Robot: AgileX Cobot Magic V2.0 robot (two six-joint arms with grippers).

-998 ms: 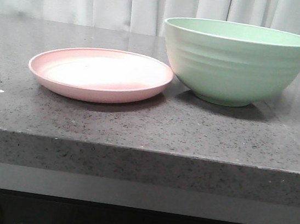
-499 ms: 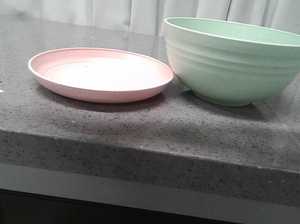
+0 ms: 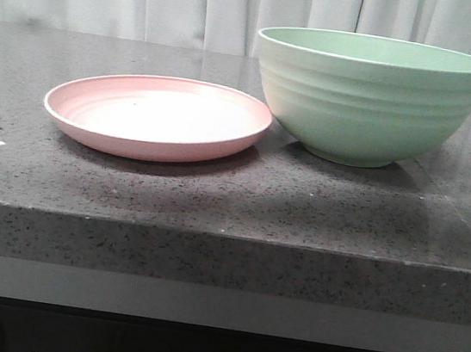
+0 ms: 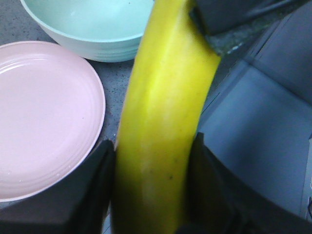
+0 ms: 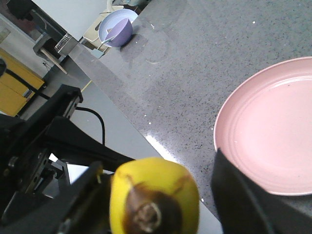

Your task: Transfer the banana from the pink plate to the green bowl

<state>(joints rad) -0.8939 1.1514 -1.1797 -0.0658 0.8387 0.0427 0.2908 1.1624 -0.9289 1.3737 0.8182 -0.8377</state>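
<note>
The banana (image 4: 165, 87) is bright yellow and is clamped between the black fingers of my left gripper (image 4: 152, 146), held in the air above the table. It is out of the front view. In the right wrist view its dark tip (image 5: 153, 197) faces the camera and sits between the spread fingers of my right gripper (image 5: 157, 165), close to one finger and with a gap to the other. The pink plate (image 3: 153, 143) lies bare at the left, also in the left wrist view (image 4: 44, 117). The green bowl (image 3: 370, 107) stands just to its right, touching or nearly so.
The table (image 3: 231, 210) is a dark speckled stone slab with a front edge close to the camera. A small purple bowl (image 5: 117, 29) stands at a far corner of it. My left arm's black links (image 5: 44, 141) reach in beside the table.
The banana, seen at the top left of the front view a second ago, has risen out of that view. The plate and the bowl have not moved.
</note>
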